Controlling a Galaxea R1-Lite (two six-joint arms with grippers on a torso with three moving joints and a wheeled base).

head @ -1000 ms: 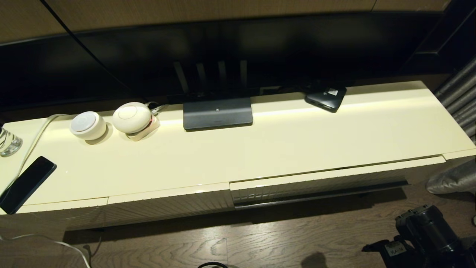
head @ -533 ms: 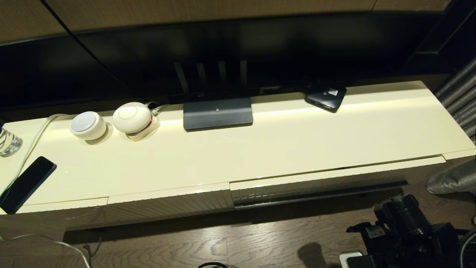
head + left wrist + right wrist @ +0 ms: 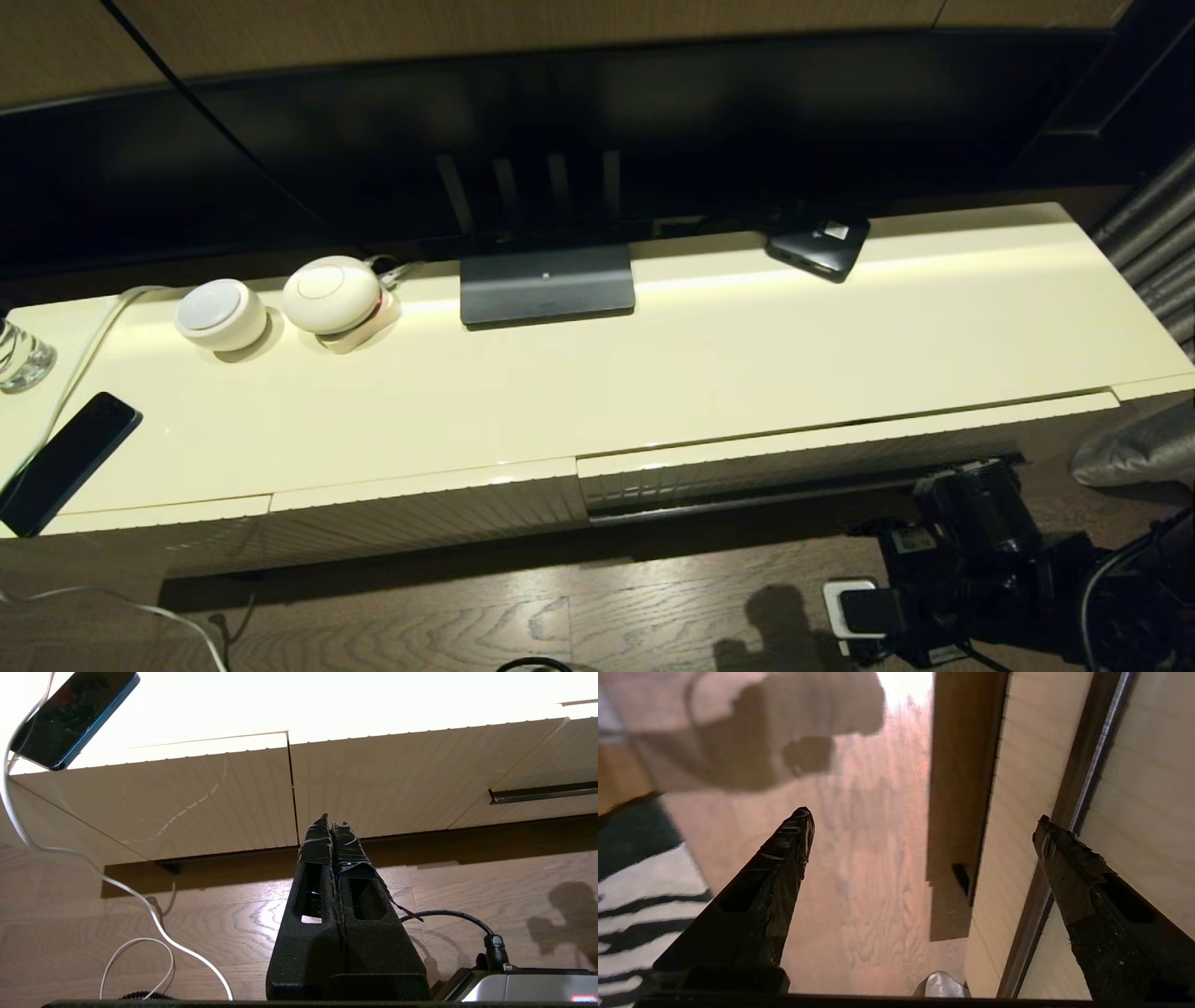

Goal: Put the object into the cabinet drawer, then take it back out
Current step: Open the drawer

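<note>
Cabinet drawer (image 3: 803, 462) sits nearly closed below the surface's front edge; right pincer (image 3: 924, 821), spread wide, hangs beside its dark strip (image 3: 1078, 812); left pincer (image 3: 332, 828) is pressed together.

No legible text

The white label on the small black box (image 3: 819, 245) on the counter (image 3: 709, 364) and the tag on the right arm (image 3: 971, 560) were too small to read.
</note>
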